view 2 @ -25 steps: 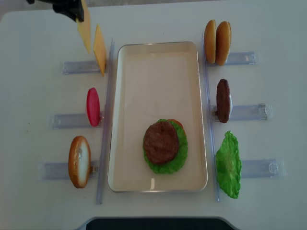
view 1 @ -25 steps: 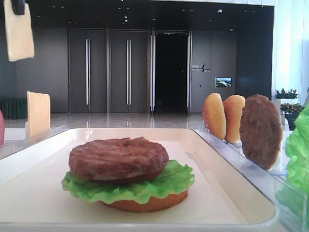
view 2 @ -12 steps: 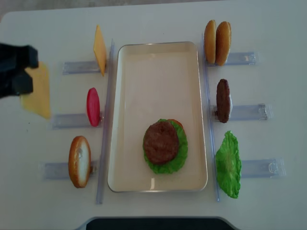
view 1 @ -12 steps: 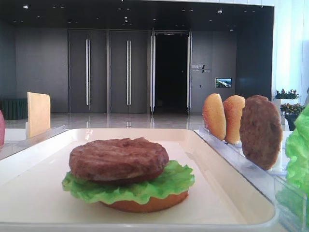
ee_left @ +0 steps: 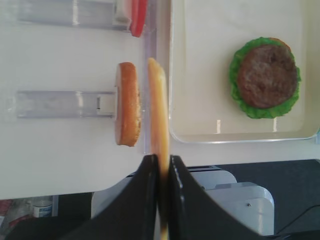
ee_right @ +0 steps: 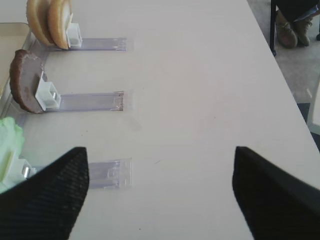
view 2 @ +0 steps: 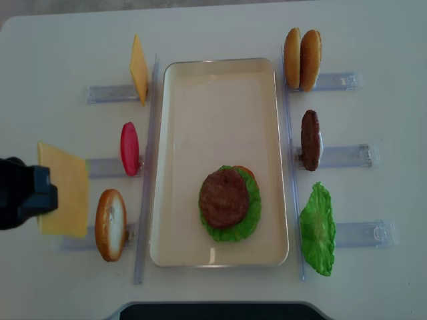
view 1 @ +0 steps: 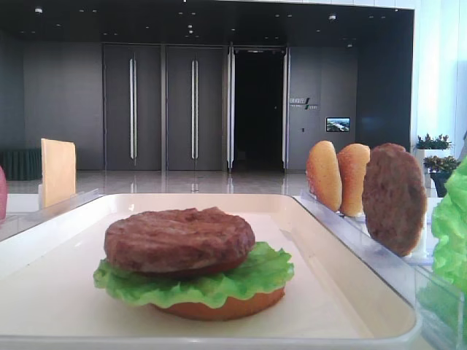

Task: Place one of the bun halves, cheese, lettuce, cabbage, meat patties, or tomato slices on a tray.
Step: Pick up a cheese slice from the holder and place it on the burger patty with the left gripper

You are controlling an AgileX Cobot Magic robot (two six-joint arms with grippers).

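Since the earlier frame, the black left gripper (view 2: 47, 193) has carried the thin pale-yellow square cheese slice (view 2: 63, 190), pinched between its closed fingers, down beside the golden bun half (view 2: 111, 225). The cream rectangular tray (view 2: 220, 100) holds a brown patty (view 2: 223, 198) on green lettuce (view 2: 252, 213). The black right gripper (ee_right: 160, 200) hovers with jaws wide apart beyond the clear holders (ee_right: 92, 102).

Even, bright diffuse light overhead; shadows faint. Small glare spots on cream-white rectangular tray (view 2: 280, 167) near its front rim. Low front view: dark hall behind, blown-out window at right edge. Right wrist view soft, black gripper fingers (ee_right: 45, 200) blurred.
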